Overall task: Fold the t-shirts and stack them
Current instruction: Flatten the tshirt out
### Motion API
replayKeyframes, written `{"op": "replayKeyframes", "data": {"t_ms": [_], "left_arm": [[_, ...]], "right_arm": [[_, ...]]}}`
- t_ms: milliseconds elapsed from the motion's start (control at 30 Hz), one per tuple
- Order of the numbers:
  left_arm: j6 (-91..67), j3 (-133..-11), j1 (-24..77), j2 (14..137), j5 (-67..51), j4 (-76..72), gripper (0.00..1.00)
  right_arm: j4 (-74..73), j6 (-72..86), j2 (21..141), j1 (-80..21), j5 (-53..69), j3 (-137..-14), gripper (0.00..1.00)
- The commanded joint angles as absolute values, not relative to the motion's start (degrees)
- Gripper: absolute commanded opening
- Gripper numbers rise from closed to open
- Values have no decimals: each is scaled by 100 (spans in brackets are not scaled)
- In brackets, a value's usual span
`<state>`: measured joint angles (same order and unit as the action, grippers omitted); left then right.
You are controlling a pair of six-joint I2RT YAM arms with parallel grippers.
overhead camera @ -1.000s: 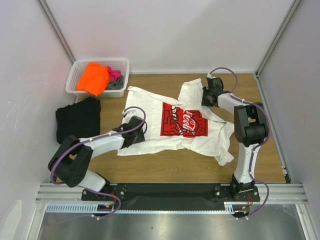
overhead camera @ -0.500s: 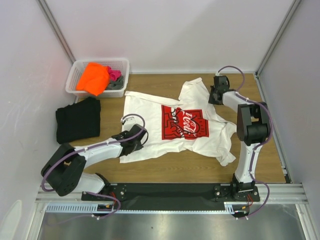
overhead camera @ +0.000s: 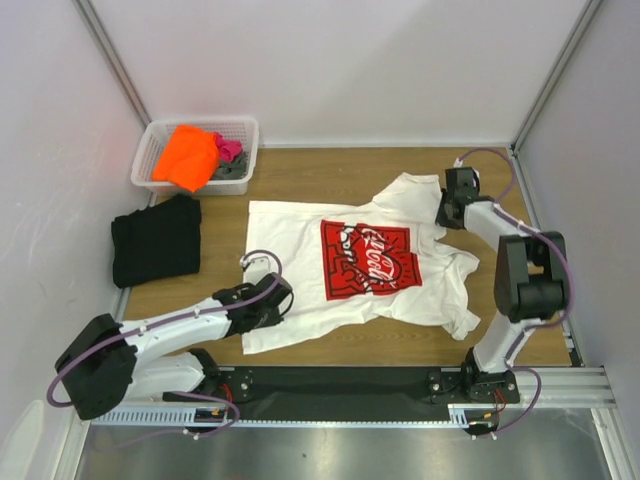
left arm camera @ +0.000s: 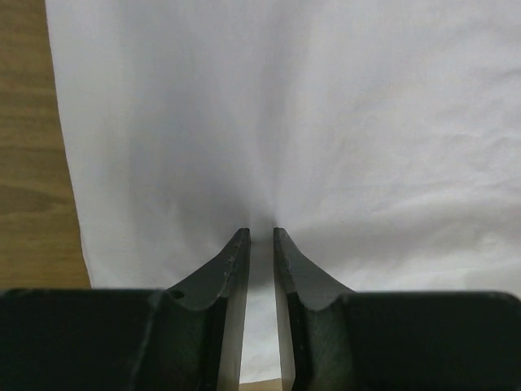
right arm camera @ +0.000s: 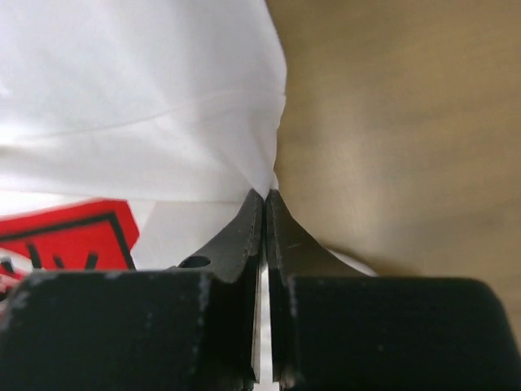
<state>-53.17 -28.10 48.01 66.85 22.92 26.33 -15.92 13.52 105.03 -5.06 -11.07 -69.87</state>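
Two wrist views show what the top view hides: the left gripper point(left arm camera: 260, 235) pinches the white tee point(overhead camera: 300, 240) near its hem, fingers narrow, and the right gripper point(right arm camera: 265, 194) is clamped on the tee's far right edge. Since the earlier frame both grippers have drawn apart, and the tee lies flatter on the table point(overhead camera: 330, 170). At the left lies a folded black tee point(overhead camera: 155, 240). A basket point(overhead camera: 240, 124) holding an orange tee point(overhead camera: 187, 155) stands in the far-left corner between white walls point(overhead camera: 350, 60).
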Motion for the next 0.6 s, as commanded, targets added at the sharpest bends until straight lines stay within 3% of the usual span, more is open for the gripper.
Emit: {"op": "replayKeyframes", "data": {"t_ms": [0,167,300,367,400,433,500,567], "left_arm": [[-5572,-2461,5018,6487,1644,3612,24],[-5722,-2548,5299,6154,1564,4024,24],[-5459,-3127,5361,5635,1775,4499,30],[-5143,-3655,5353,5450,2029,4256,51],[-4933,-3987,5318,5449,2196,4176,70],[-4844,-4147,5126,5510,2493,4088,78],[-4406,-4541,4670,5799,2479,3702,85],[-4123,-4763,3800,6019,2103,3142,89]], "right_arm": [[-1749,1564,9538,-475,-1493,-6365,0],[-2092,1617,8545,-413,-1486,-5863,1],[-1908,1591,8420,-404,-1213,-5756,14],[-1986,1582,8586,-404,-1055,-5975,41],[-2134,1573,8648,-404,-1002,-6281,58],[-2188,1565,8709,-404,-889,-6432,66],[-2302,1547,8868,-413,-800,-6948,82],[-2347,1529,9008,-387,-677,-7337,87]]}}
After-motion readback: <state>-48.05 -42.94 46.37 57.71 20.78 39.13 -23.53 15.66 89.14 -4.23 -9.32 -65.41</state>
